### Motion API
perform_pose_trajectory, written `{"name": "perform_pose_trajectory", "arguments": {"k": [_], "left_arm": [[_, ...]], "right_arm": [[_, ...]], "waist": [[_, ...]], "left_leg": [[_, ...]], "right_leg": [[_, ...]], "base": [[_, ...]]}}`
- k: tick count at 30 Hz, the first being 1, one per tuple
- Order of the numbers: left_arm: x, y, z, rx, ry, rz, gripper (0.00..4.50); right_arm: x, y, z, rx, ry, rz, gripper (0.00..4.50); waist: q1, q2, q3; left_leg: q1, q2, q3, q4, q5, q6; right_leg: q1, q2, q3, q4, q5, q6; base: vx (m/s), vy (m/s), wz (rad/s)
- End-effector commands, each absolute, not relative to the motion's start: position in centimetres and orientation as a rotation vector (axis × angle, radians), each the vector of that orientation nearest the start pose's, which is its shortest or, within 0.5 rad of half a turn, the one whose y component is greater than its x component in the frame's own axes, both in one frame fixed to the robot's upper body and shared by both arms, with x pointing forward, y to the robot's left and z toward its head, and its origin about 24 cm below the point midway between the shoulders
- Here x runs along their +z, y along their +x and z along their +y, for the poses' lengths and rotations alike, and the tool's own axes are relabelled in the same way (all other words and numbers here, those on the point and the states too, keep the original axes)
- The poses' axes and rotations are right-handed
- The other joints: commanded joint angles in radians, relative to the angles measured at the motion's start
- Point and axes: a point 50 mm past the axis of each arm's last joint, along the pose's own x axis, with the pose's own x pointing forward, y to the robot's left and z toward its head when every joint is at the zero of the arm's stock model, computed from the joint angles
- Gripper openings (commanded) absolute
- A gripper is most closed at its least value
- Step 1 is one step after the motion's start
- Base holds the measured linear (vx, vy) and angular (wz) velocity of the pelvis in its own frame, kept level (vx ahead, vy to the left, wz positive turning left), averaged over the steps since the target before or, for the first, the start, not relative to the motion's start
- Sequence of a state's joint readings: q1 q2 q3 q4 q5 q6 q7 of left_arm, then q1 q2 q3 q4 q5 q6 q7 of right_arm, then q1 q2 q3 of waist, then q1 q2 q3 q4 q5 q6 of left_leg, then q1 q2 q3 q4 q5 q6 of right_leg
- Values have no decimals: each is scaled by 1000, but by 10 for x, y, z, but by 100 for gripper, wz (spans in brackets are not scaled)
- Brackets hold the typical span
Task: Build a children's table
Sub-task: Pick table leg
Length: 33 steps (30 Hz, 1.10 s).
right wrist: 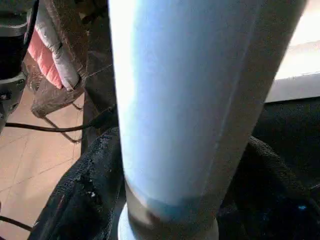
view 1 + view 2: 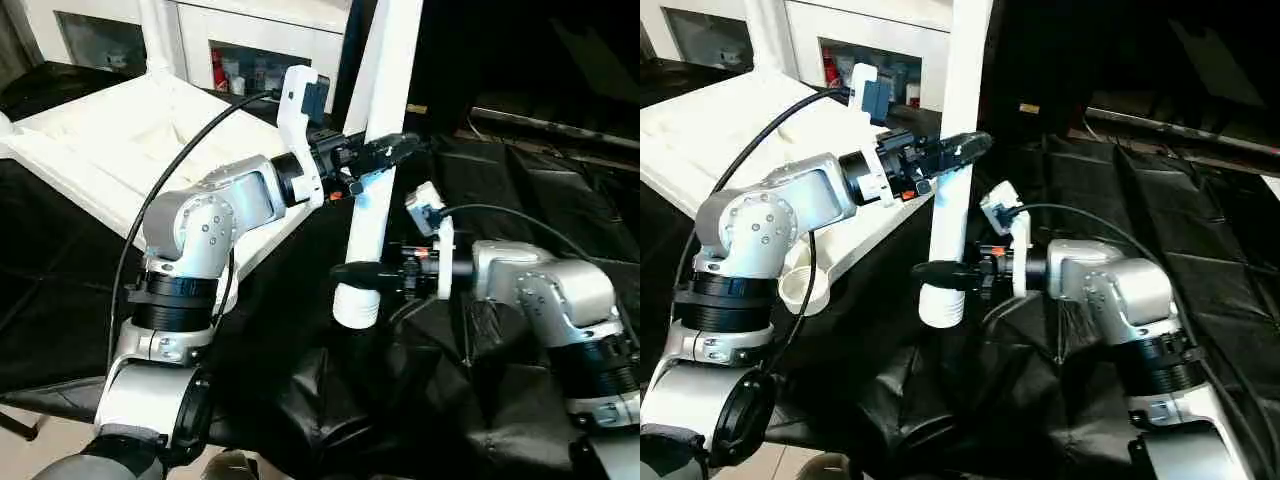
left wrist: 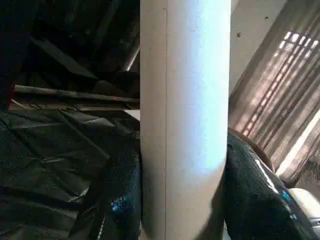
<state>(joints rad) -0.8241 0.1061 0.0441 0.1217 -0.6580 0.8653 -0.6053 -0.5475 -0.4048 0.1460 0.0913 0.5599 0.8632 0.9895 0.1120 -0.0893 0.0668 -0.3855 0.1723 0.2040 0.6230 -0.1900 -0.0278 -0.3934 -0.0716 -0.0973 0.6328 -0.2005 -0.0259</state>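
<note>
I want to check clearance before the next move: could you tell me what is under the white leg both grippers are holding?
Below the leg lies black drape; its ribbed lower end appears to hang above it. Whether it touches the cloth cannot be seen.

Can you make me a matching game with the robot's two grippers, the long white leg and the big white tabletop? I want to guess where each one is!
Things:
1. left gripper
2. right gripper
3. long white tapered plastic tube leg
4. white plastic rectangular tabletop

Places:
A. lies on the black-draped work table, behind the left arm
B. stands nearly upright, held by both grippers
C. fingers clamp the leg near its ribbed bottom end
D. fingers clamp the leg higher up

Pairs: 1-D, 2-C, 3-B, 4-A
</note>
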Motion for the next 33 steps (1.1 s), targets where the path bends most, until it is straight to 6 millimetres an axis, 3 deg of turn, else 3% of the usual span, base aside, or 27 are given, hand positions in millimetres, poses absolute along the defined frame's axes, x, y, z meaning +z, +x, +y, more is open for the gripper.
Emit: {"name": "perform_pose_trajectory", "arguments": {"k": [1, 8, 18, 28, 29, 30, 33], "left_arm": [[214, 327, 54, -1170, -406, 83, 177], [214, 328, 55, -1165, -406, 80, 177], [214, 328, 56, -1171, -403, 78, 177], [212, 327, 54, -1180, -382, 87, 177], [212, 326, 54, -1190, -394, 94, 233], [212, 326, 54, -1192, -396, 94, 233], [214, 325, 54, -1201, -394, 86, 253]], "right_arm": [[112, 298, -123, 1235, 258, 481, 309], [112, 298, -122, 1236, 272, 478, 309], [112, 299, -124, 1228, 272, 476, 214], [113, 299, -124, 1234, 279, 470, 191], [113, 299, -123, 1233, 279, 468, 191], [113, 299, -123, 1233, 279, 468, 191], [113, 299, -123, 1231, 280, 463, 191]], "waist": [[-1, -1, -76], [-2, 1, -76], [-2, 1, -76], [-2, 1, -76], [-2, 1, -76], [-1, 5, -76], [-1, 2, -76]], "left_leg": [[25, 75, -38, -71, -56, -16], [26, 76, -38, -71, -58, -17], [25, 76, -38, -71, -60, -17], [25, 76, -38, -71, -51, -16], [25, 75, -38, -71, -51, -15], [25, 76, -38, -71, -52, -16], [25, 75, -38, -71, -58, -19]], "right_leg": [[55, -103, 72, -72, -109, -181], [54, -103, 71, -72, -111, -179], [55, -103, 72, -73, -114, -177], [55, -103, 72, -70, -97, -182], [55, -103, 72, -71, -98, -183], [55, -104, 71, -70, -98, -184], [56, -103, 72, -72, -104, -184]], "base": [[0, 0, 0], [0, 0, 0], [0, 0, 0], [0, 0, 0], [0, 0, 0], [0, 0, 0], [0, 0, 0]]}}
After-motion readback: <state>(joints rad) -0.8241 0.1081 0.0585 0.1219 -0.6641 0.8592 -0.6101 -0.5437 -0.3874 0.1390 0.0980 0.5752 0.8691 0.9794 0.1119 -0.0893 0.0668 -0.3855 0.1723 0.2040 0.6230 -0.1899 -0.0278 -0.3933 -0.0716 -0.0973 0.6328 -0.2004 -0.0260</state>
